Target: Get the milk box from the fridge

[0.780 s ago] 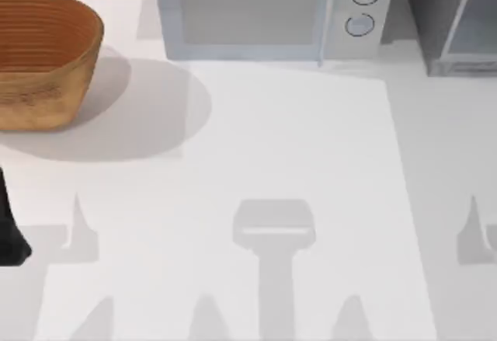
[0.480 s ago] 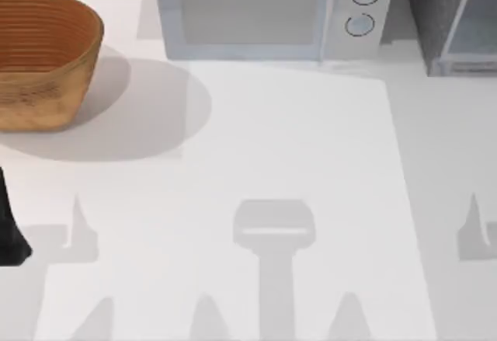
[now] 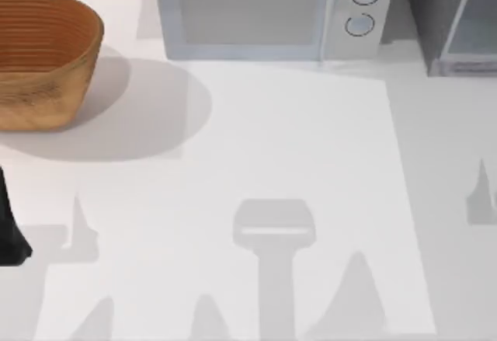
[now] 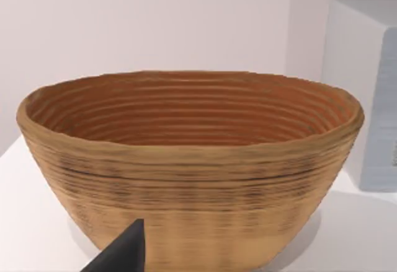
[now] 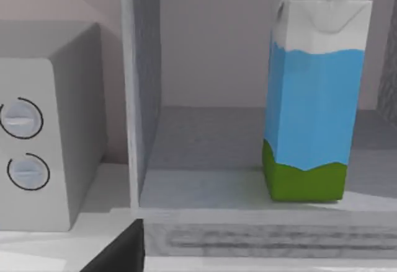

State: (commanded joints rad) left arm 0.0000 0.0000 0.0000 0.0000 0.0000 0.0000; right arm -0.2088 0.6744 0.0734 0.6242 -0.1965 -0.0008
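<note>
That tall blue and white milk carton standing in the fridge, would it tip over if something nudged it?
Probably, if pushed high up: the blue, white-topped, green-based milk carton stands upright, much taller than its base is wide. Its flat sides look stiff and smooth, so it may slide on the grey fridge shelf when pushed low down.

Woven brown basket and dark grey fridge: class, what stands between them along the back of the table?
The top view shows the light blue-grey microwave with two round dials between the woven brown basket and the dark grey fridge.
</note>
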